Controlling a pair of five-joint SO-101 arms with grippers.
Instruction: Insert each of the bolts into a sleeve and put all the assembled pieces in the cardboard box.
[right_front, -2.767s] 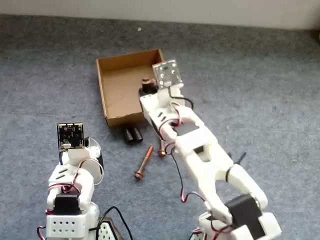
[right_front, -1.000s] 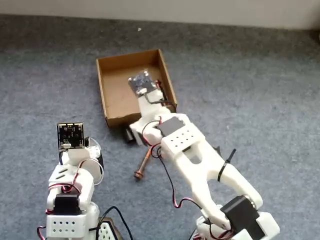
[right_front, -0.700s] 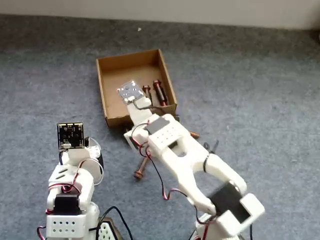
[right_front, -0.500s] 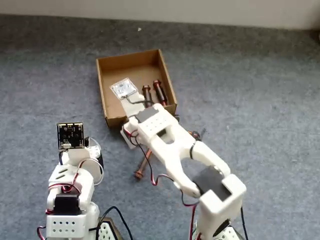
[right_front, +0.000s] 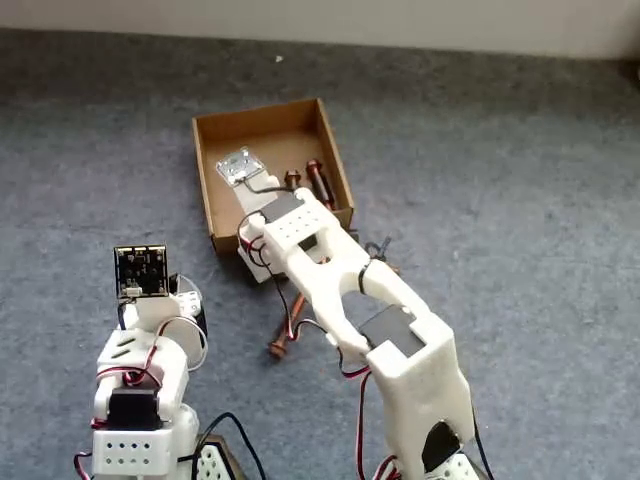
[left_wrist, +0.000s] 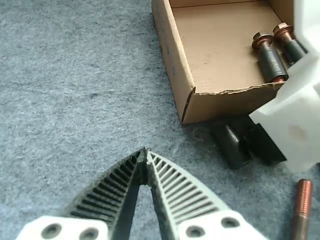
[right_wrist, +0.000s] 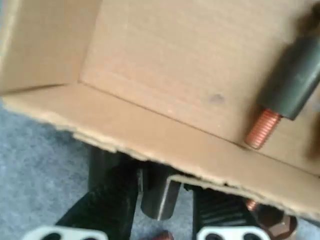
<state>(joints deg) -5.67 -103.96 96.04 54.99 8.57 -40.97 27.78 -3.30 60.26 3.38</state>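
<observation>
We are seeing a plain tan cardboard box (left_wrist: 225, 102) beyond the ribbed black left claw (left_wrist: 146, 154), copper bolts (left_wrist: 261, 39) in black sleeves (left_wrist: 272, 62) inside it, and mottled grey carpet (left_wrist: 75, 75) all around.

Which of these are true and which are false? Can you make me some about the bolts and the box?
1. Two assembled pieces lie inside the cardboard box. True.
2. The left gripper is holding a bolt. False: it is shut on nothing, above the carpet.
3. Two empty black sleeves sit on the carpet just outside the box. True.
4. The box is tipped over on its side. False: it stands with its open side up.
5. A loose bolt lies on the carpet, not in any sleeve. True.
</observation>
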